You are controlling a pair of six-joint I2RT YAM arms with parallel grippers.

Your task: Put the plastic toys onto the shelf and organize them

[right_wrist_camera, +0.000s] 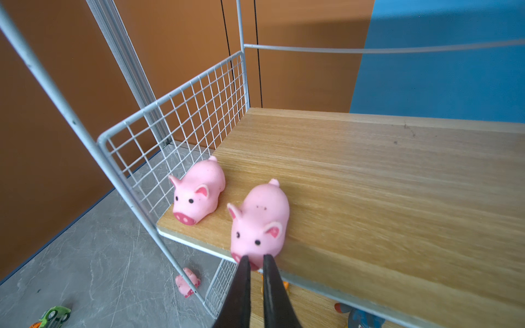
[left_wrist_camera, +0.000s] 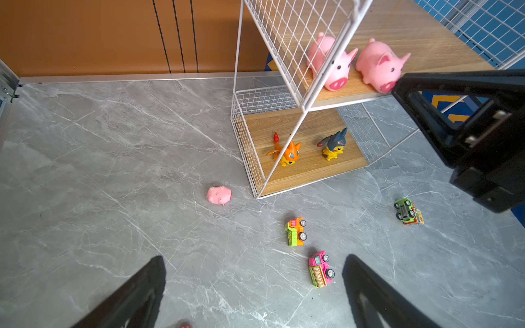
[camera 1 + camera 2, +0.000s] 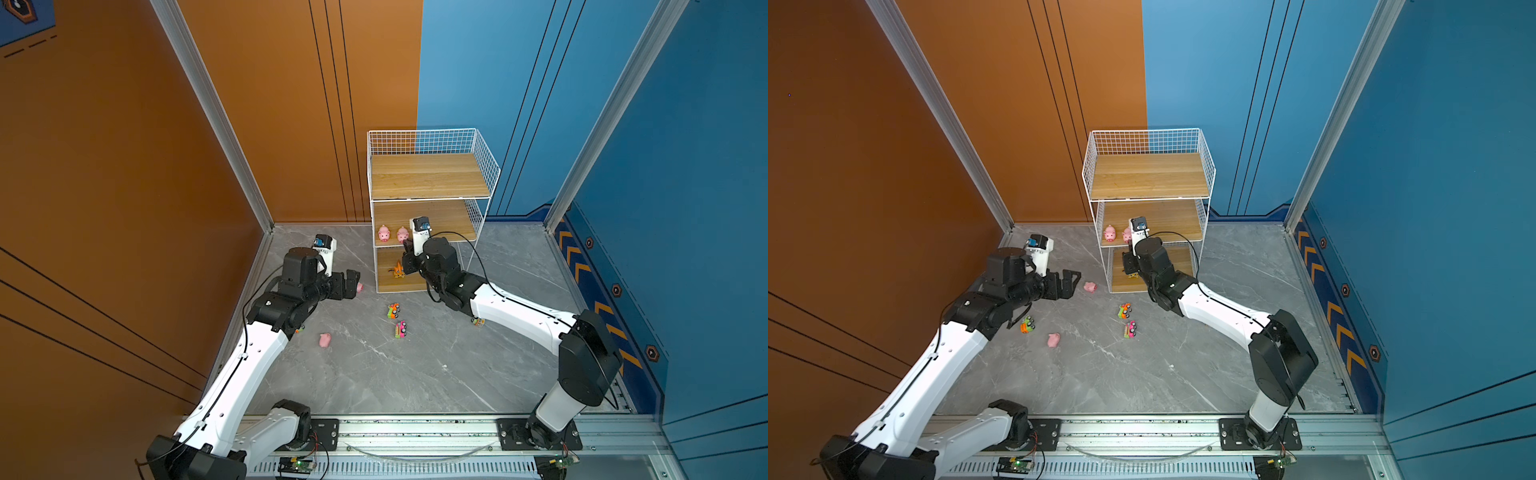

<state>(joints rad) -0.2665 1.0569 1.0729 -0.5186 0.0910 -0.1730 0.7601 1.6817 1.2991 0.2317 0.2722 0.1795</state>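
While my right claw [image 1: 255,258] is closed at the shelf pig [image 1: 260,224], my open left claw [image 2: 254,262] has a fallen pig [image 2: 218,195] just ahead.

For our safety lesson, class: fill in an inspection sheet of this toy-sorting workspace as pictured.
Surface: grey marbled floor, no spills seen.
Job's things: two pigs on the shelf, middle board; two more pigs and four cars on the floor.
Also the job's: two figures on the bottom board.
Grippers: left gripper open above the floor; right gripper shut, fingers at a pig's snout.
Cables: a black cable along each arm.
Surroundings: orange wall, blue wall.
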